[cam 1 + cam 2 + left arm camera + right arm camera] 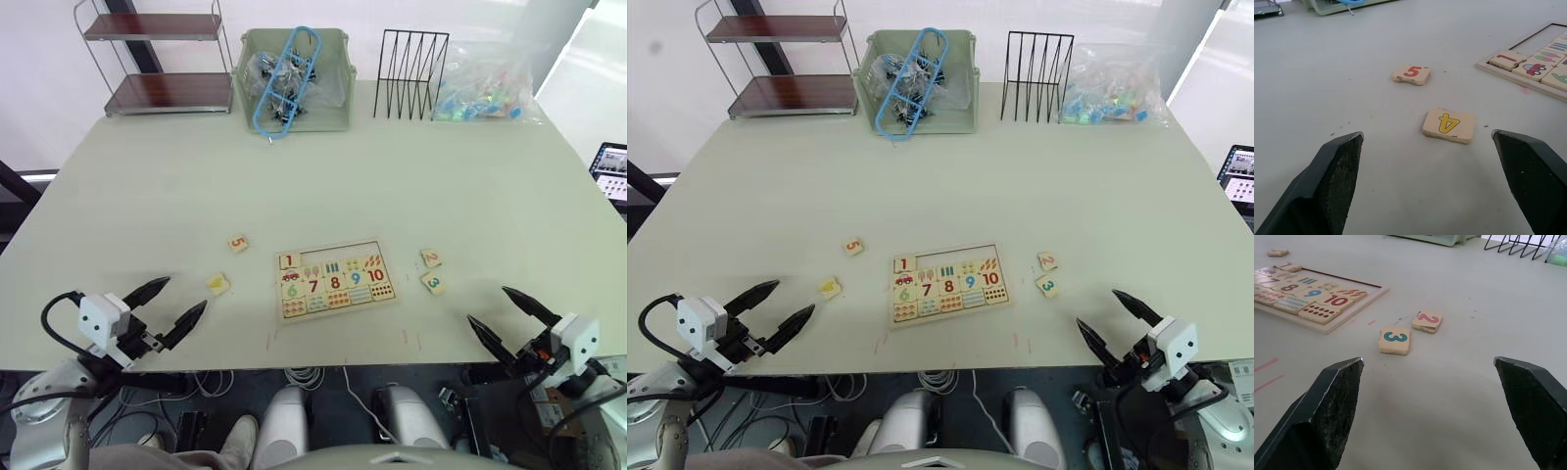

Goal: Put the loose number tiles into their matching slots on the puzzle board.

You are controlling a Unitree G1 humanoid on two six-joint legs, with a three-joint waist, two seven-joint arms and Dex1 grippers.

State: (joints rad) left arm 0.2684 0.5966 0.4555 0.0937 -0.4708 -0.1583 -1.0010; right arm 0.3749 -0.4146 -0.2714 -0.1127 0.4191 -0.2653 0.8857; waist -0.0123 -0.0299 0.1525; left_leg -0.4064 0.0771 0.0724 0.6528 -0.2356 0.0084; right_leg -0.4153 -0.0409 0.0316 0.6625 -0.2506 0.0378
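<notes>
We see the left claw [168,302] spread wide, empty, low over the near left edge of the tabletop [392,186], with the yellow 4 tile [1448,125] just ahead of its fingers and the red 5 tile [1411,74] a little beyond that. The right claw [509,315] is also spread wide and empty at the near right edge; ahead of it we note the teal 3 tile [1395,340] and the pink 2 tile [1427,321], close beside each other, not clearly touching. Between the two claws lies the puzzle board [334,279], flat, near the front edge. Its 1 tile [290,261] sits in the leftmost slot of the top row; the other top slots [338,250] look bare. Digits 6 to 10 fill the row below. So the 4 and 5 lie left of the board, the 2 and 3 right of it. At the far edge stand a wire shelf [157,59], a green bin [294,83], a black wire rack [411,73] and a plastic bag [485,88].
</notes>
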